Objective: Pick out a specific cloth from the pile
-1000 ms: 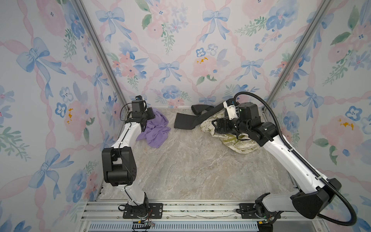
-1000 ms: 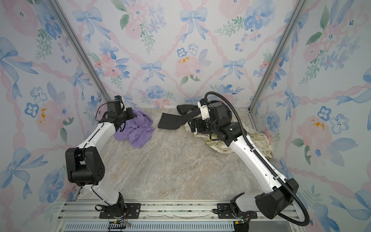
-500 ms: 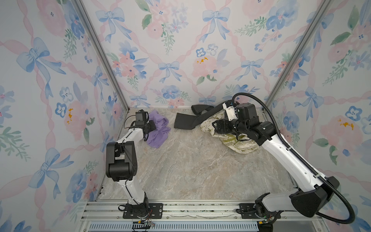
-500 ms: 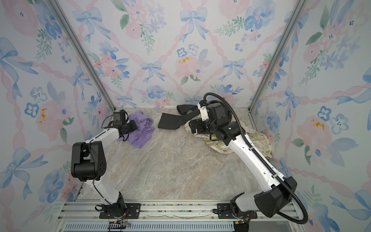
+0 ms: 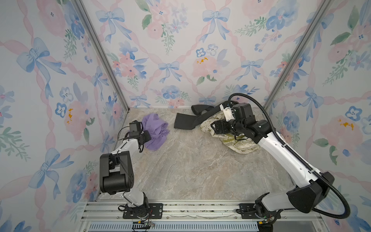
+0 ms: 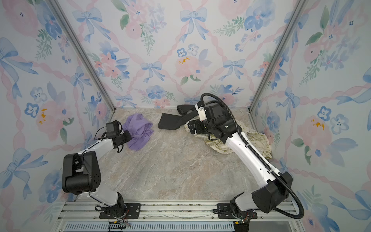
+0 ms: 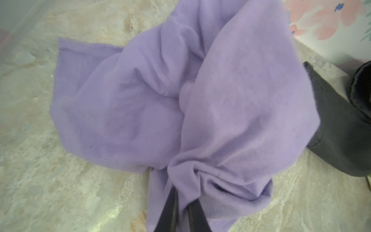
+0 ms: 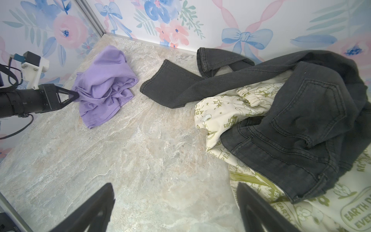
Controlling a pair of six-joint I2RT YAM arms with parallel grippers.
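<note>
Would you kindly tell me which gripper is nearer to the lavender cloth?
Left. The left gripper is pinched into folds of the lavender cloth; the right gripper hangs open by the pile, across a bare stretch of table.

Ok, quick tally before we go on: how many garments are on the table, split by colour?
Lavender cloth: 1
Dark grey pants: 1
Cream cloth with olive print: 1
Total: 3
</note>
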